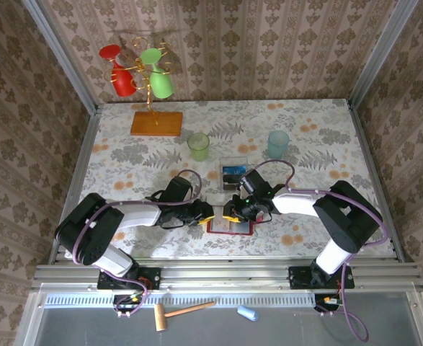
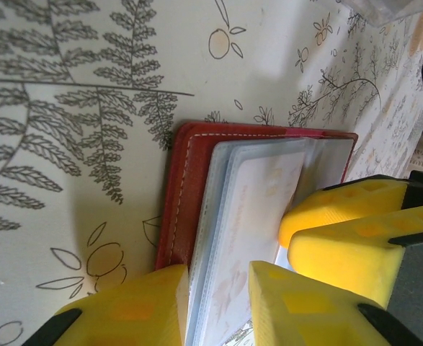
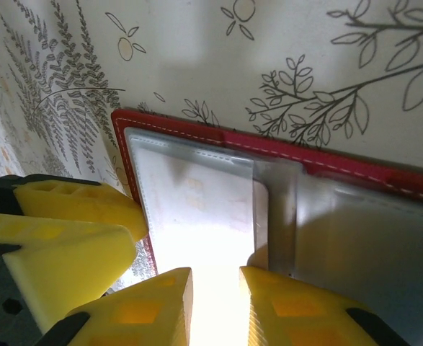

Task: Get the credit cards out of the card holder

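A red card holder [image 1: 231, 228] was laid open on a floral-patterned table [image 1: 125, 166], with its grey pockets turned upward. The left gripper [image 2: 218, 277] was set at the holder's left side. Its yellow fingers were parted around a clear pocket leaf that was lifted between them. A pale card [image 2: 258, 194] was tucked inside that leaf.

The right gripper [image 3: 217, 281] was set over the holder's middle, just beside the left one. Its fingers were narrowly parted over a brightly lit pale leaf; whether that leaf was pinched could not be told.

Just beyond the holder's far edge, credit cards [image 1: 233, 174], blue and dark, were stacked apart from it. Farther beyond, a green cup [image 1: 198, 146] was placed to the holder's far left and a teal cup [image 1: 277, 144] to its far right.

Well beyond the holder to the left, an orange wooden base [image 1: 156, 123] was stood. A red glass [image 1: 121, 76] and a green glass [image 1: 158, 78] were hung on its thin gold stand [image 1: 148, 94].

Nearer than the holder, past the table's edge, a wooden mallet [image 1: 181, 312] and a small blue object [image 1: 247, 313] were laid.
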Tool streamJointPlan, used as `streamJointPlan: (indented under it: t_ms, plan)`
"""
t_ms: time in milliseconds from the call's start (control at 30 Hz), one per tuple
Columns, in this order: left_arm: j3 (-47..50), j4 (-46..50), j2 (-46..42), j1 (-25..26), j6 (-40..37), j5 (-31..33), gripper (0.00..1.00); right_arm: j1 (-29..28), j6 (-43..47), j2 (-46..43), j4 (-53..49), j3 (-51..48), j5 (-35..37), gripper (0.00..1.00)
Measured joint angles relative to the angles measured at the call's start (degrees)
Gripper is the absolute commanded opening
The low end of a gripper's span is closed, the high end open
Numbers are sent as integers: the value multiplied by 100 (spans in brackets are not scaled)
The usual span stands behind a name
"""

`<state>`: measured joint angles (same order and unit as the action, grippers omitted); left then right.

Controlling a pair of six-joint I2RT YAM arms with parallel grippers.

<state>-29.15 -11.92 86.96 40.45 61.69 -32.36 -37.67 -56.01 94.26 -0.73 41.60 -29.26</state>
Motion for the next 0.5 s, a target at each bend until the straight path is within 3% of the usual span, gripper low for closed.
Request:
streamJointPlan:
  t_ms: [500]
  plan:
    - [101, -46, -2, 0, -2, 0, 29, 0, 79, -153, -372, 0, 221, 25]
